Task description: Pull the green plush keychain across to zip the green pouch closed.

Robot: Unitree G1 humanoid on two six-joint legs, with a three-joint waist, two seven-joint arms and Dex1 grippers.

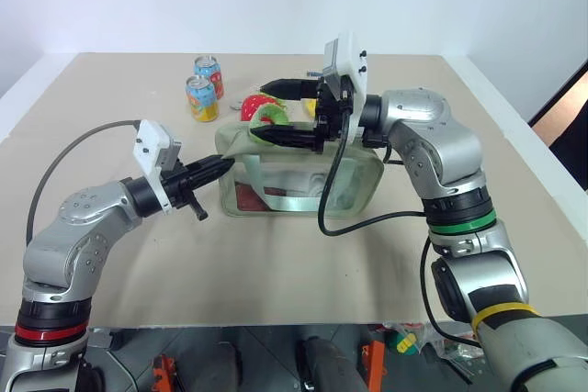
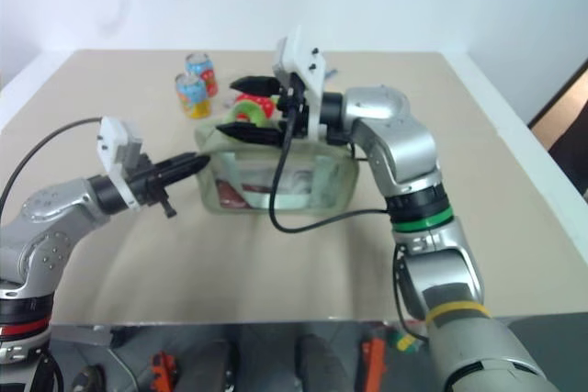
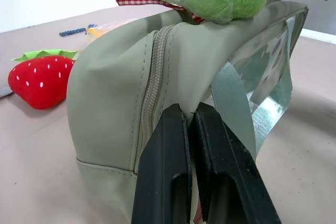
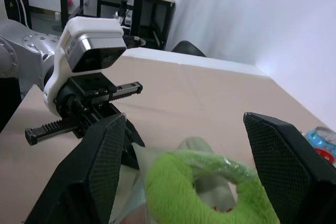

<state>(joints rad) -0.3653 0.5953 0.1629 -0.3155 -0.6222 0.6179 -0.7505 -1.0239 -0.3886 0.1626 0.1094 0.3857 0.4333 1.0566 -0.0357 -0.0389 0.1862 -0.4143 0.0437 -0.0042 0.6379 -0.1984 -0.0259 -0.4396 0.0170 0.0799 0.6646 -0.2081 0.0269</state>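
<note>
- The green pouch (image 1: 303,181) stands on the worktop (image 1: 276,273), soft and floppy; your left gripper (image 1: 223,166) pinches its end, jaws closed on the fabric.
- The green plush keychain (image 4: 205,187) sits on top, squashy; your right gripper (image 1: 276,112) straddles it, jaws wide open. Grip its ring firmly.

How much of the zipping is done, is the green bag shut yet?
Not that I can see. Done: the left claw is pinched shut on the green pouch's end, steadying it. In hand: the right claw is open around the green plush keychain. Left: closing on it and pulling it across.
</note>
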